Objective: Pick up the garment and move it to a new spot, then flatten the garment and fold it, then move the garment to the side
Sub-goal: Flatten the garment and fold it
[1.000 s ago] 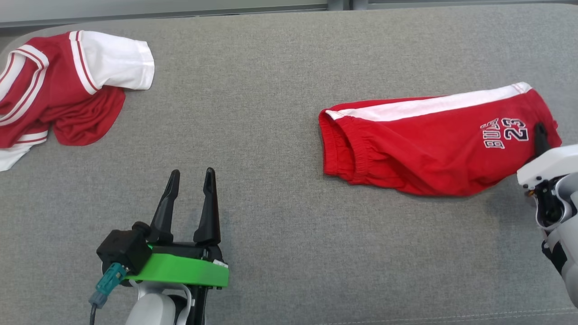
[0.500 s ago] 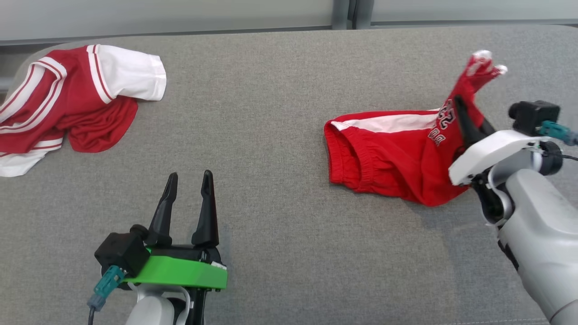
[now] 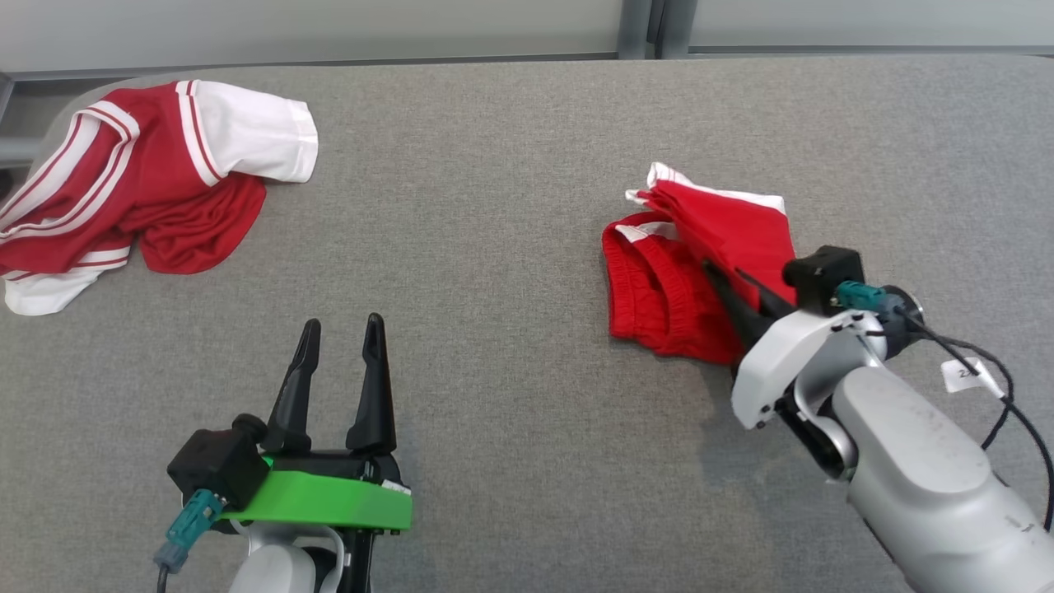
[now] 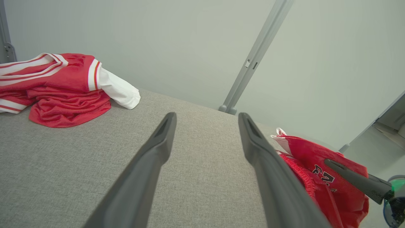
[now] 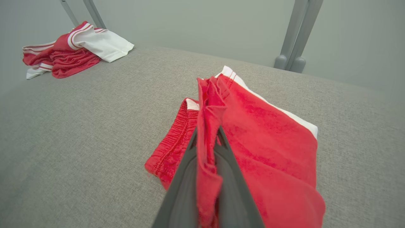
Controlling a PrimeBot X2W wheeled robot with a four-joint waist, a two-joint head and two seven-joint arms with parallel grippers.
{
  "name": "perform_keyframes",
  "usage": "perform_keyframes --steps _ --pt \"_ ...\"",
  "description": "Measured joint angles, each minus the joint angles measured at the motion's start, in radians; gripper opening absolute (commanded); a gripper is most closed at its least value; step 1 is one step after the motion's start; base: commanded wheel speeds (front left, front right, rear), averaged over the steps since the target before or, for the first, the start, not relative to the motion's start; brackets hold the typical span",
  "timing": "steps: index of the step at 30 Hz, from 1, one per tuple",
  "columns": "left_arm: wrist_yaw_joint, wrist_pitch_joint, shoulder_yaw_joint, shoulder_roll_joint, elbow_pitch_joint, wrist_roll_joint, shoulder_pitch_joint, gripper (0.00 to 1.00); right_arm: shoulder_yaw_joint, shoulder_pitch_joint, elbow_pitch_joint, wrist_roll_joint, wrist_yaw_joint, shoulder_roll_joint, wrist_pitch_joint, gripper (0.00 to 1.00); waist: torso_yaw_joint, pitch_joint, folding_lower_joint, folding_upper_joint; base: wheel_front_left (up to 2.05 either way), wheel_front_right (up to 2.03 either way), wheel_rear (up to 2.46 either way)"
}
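Closest to me is my left hand (image 3: 343, 321), sitting on its green plastic band (image 3: 329, 498). Its two long dark fingers (image 4: 152, 158) point up and stand wide apart. They hold nothing, and I can see the soft grey woven cloth top (image 3: 494, 247) between them.

A bit further out, on my right side, is my right hand (image 3: 720, 270). Its two dark fingers (image 5: 182, 186) are pressed close together, pinching a fold of the red cloth shorts with a white side stripe (image 3: 725, 239). In my right wrist view the red cloth (image 5: 269, 133) is bunched up between the fingers and rises above their tips. One part of the shorts is lifted and folded over the part with the stretchy waist. That lower part lies flat on the grey top. In my left wrist view I can see dark numbers on the shorts (image 4: 319, 158).

The grey top spreads wide all around and looks flat, like a cloth-covered table.

Far off at my left, near the back corner, lies a crumpled red and white striped shirt (image 3: 123, 181). It is well apart from the shorts.

Behind the grey top is a plain pale grey wall (image 4: 190, 47). A thin grey metal post (image 4: 256, 57) runs up it.
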Motion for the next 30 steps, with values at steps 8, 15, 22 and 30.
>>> perform_keyframes --steps 8,15,22,30 --pt "0.000 0.000 -0.004 0.000 0.000 -0.006 0.000 1.00 0.047 0.007 0.036 -0.132 0.000 0.049 0.005 0.00 0.012 0.009 0.0000 0.0000 0.00 0.00 0.00" --pt "0.000 0.000 -0.002 0.000 0.002 -0.008 -0.001 1.00 0.032 -0.006 0.141 -0.258 0.000 0.098 -0.031 0.00 0.026 0.014 0.0000 0.0000 0.00 0.00 0.00" --pt "0.000 0.000 0.000 0.000 0.003 -0.008 -0.002 1.00 0.004 -0.023 0.238 -0.380 0.000 0.146 -0.085 0.91 0.028 0.016 0.0000 0.0000 0.00 0.00 0.00" --pt "0.004 0.000 0.004 0.000 0.002 -0.008 -0.001 1.00 -0.040 -0.017 0.230 -0.426 0.000 0.165 -0.120 1.00 0.013 0.008 0.0000 0.0000 0.00 0.00 0.00"
